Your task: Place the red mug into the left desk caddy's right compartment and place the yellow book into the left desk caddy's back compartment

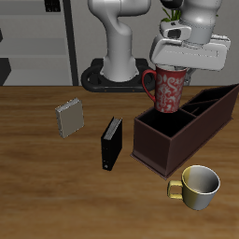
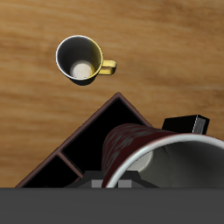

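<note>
The red mug [image 1: 171, 91], red-and-white speckled with a red handle, hangs from my gripper [image 1: 183, 63], which is shut on its rim. It is held above the left desk caddy [image 1: 168, 140], a dark maroon box with black inside, over the end nearest the table's front edge. In the wrist view the red mug [image 2: 131, 144] fills the foreground over the caddy's [image 2: 79, 144] partitioned sections. The yellow book [image 1: 68, 118], pale grey-tan with a ridged edge, stands on the table apart from the caddy.
A black book [image 1: 111, 144] stands between the yellow book and the caddy, and shows in the wrist view [image 2: 185, 124]. A yellowish-cream mug [image 1: 197, 186] sits near the table's front edge, also in the wrist view [image 2: 80, 60]. The robot base [image 1: 121, 65] stands at the back.
</note>
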Controlling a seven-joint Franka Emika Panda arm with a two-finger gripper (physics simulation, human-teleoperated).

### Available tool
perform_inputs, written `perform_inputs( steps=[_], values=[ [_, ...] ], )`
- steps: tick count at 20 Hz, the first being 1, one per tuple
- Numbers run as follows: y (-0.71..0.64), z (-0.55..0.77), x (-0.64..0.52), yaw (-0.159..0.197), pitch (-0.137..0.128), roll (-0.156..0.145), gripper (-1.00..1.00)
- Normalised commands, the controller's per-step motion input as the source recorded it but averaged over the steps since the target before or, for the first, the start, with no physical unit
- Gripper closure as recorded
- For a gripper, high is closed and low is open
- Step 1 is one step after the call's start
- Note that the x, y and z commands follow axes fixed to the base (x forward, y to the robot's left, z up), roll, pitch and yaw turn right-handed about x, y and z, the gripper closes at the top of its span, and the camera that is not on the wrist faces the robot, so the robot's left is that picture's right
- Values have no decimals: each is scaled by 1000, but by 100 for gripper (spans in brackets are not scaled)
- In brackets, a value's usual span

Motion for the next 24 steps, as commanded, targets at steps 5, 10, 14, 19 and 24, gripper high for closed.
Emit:
perform_inputs(
  steps=[5, 10, 14, 19, 24],
  values=[
    [-88, -23, 75, -15, -2, -26, 100],
    [119, -162, 61, -14, 33, 21, 100],
    [187, -141, -63, -22, 36, 47, 100],
    [40, -216, 30, -12, 37, 21, 100],
    [-6, -220, 31, -8, 31, 4, 100]
  ],
)
